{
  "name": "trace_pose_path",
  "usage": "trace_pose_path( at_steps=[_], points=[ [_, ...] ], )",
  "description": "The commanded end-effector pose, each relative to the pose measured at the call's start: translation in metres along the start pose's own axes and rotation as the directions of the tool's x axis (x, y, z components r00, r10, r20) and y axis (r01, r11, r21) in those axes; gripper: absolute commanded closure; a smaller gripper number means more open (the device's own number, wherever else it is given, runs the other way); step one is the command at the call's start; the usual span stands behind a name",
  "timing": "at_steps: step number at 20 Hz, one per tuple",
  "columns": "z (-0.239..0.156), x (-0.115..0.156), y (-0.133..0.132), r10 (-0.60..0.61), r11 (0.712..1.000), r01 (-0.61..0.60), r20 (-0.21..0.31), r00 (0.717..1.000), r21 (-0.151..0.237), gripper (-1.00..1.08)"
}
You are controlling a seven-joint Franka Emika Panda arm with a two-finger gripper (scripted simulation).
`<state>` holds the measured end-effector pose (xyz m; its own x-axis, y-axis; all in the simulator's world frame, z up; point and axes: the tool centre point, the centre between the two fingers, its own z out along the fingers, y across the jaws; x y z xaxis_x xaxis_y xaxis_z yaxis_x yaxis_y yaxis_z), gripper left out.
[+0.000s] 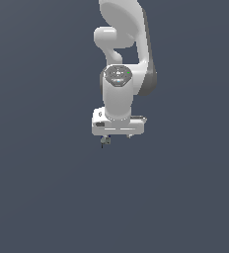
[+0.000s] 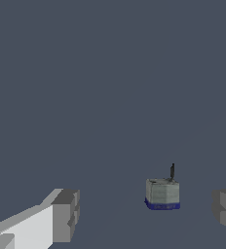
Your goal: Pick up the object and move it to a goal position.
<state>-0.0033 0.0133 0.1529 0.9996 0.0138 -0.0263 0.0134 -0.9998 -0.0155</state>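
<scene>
End effector (image 2: pixel 144 214) open around the small grey-green object (image 2: pixel 162 193), blue-based, with a blackish tip

White arm (image 1: pixel 124 54) hangs straight down — gripper (image 2: pixel 146 214) jaws spread wide.

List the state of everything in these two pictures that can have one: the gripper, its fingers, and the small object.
gripper: open, holding nothing.
fingers: spread wide apart, neither touching the object.
object: upright between the fingers, nearer one of them, not gripped; a thin dark tip sticks up from its top.
</scene>
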Motion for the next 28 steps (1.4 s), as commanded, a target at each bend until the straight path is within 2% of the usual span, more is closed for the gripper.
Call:
trace_pose_path(
  at_steps=[1, 9, 16, 22, 28],
  points=[
    [0.0, 0.0, 0.0, 0.0, 1.0, 0.0, 0.0, 1.0, 0.0, -0.92],
    [-0.021, 0.011, 0.031, 0.075, 0.997, -0.075, -0.041, 0.996, -0.003, -0.92],
    [-0.018, 0.01, 0.031, 0.073, 0.997, -0.074, -0.04, 0.996, -0.003, -0.92],
    [0.001, 0.002, 0.036, 0.067, 0.998, -0.068, -0.038, 0.997, -0.005, -0.92],
    [0.037, -0.017, 0.046, 0.056, 0.998, -0.057, -0.034, 0.998, -0.009, -0.92]
  ],
)
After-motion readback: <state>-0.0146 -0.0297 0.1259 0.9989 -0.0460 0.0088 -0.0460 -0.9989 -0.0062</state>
